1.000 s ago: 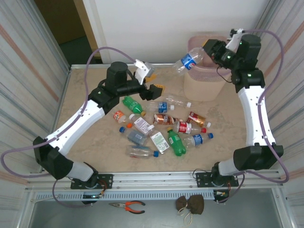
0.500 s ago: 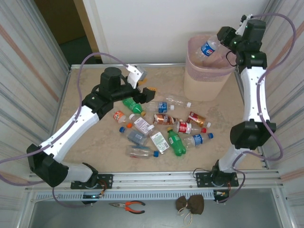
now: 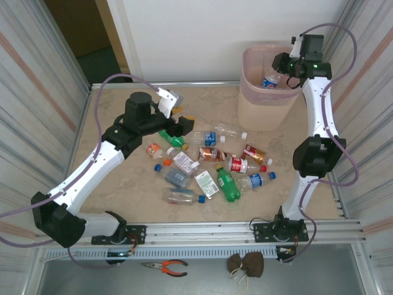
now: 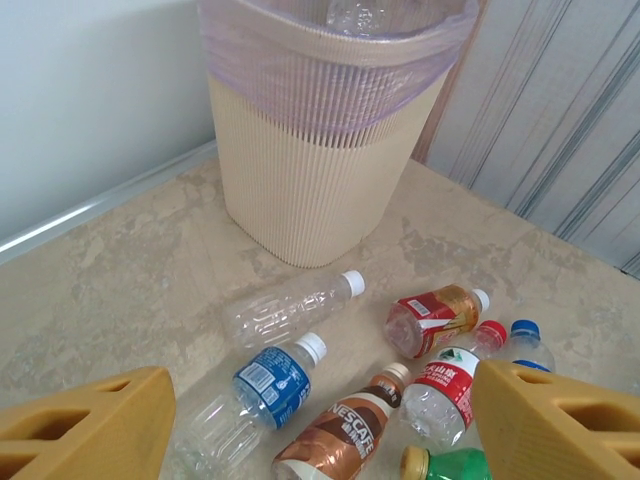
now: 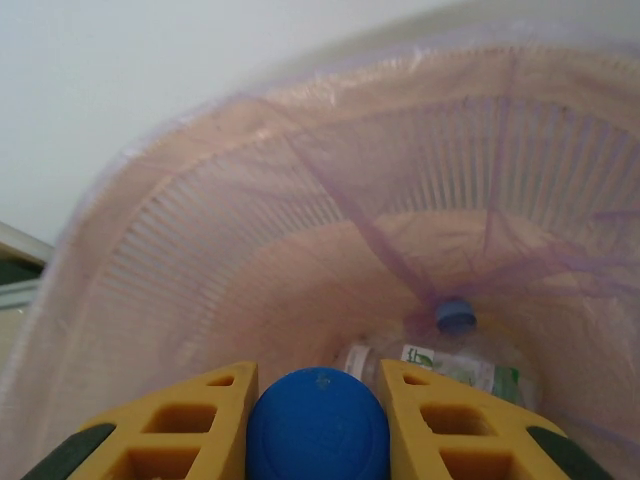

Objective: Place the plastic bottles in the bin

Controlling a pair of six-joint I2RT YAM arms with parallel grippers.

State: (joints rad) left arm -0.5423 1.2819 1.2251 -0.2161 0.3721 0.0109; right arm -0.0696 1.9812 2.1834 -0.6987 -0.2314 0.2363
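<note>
Several plastic bottles lie scattered in the middle of the table, among them a green one and a blue-labelled one. The pale pink bin stands at the back right. My right gripper hangs over the bin's mouth, shut on a blue-labelled bottle that dips inside. In the right wrist view the fingers clamp its blue cap, and another bottle lies at the bottom of the bin. My left gripper is open and empty above the pile's left end.
A purple liner bag folds over the bin's rim. Corrugated walls close in both sides of the table. Pliers and a dark pouch lie below the front rail.
My right gripper carried the blue-labelled bottle from left of the bin, over its rim and down into its mouth. The left gripper drifted a little left and nearer.
</note>
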